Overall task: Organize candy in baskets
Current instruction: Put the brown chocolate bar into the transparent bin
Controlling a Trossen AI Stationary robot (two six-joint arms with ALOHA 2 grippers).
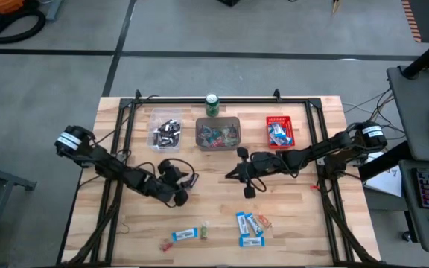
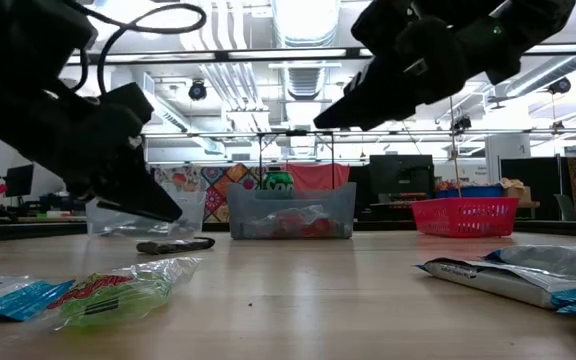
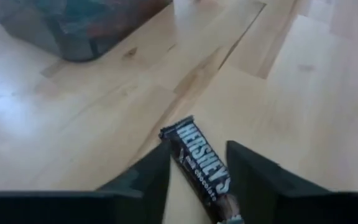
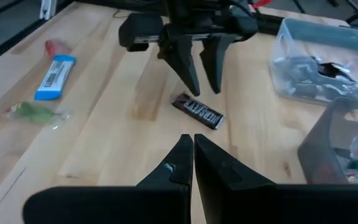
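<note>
Sorting looks well along but not finished. The worktop is pale butcher-block wood with a dark metal frame round its edges, and it carries all three baskets in a row along its far side. The clear plastic basket holds a heap of dark brown mini bars, the grey translucent basket a jumble of tiny red, green and teal pieces, and the red slotted basket some blue-and-white bars. A green drink can stands just behind the grey one.

The left gripper hangs low just above a dark Hershey's bar lying flat on the wood, in front of the clear basket; its fingers are released, standing apart either side of the glossy wrapper without pinching it, as the left wrist view shows. The right gripper hovers mid-worktop, fingers clenched together on nothing.

Left to do, by my reckoning: that dark bar, then the strays at the near edge, a cluster of blue-and-white bars, another blue-and-white bar well to their left, and a small green crinkly-wrapped sweet just beside it. The wrappers look thin, shiny and slippery.
</note>
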